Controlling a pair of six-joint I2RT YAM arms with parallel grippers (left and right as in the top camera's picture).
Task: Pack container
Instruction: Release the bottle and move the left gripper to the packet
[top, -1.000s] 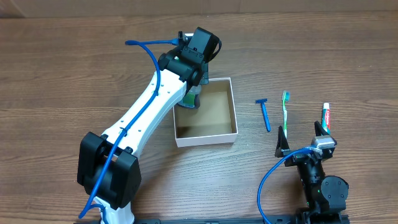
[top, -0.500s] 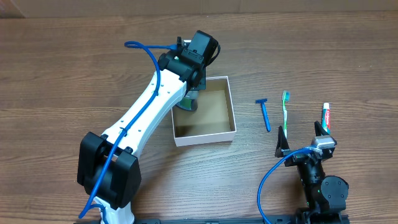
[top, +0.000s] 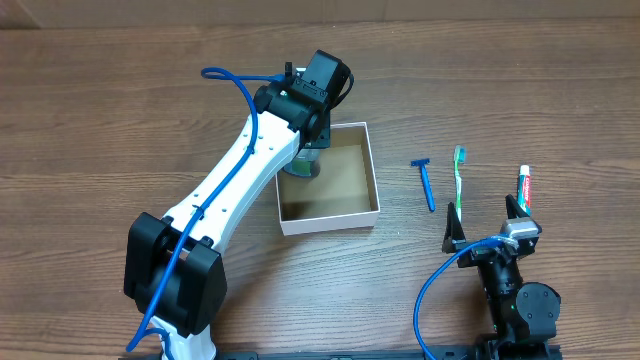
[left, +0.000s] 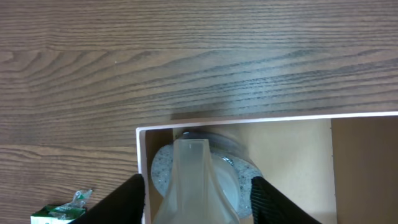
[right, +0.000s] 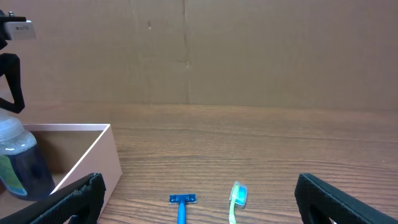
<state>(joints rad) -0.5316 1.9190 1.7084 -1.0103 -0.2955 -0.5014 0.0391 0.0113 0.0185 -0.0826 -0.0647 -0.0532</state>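
The container (top: 330, 222) is square, shallow, white-walled and brown inside; the left end effector (left: 196, 186) is open around a clear bottle (left: 194, 168) at its 10 o'clock corner; the right end effector (right: 199, 186) gapes apart.

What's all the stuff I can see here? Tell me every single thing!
box: one, white walls and brown inside, middle of the table
bottle: one, clear, standing in a corner of the box
razor: one, blue, on the table to the right of the box
toothbrush: one, green, next to the razor
toothpaste tube: one, white and red, farthest right
packet: one, green and white, on the table just outside the box wall
table: one, brown wood, under everything
left gripper: one, black, on a white arm, fingers on either side of the bottle
right gripper: one, black, open, near the toothpaste tube
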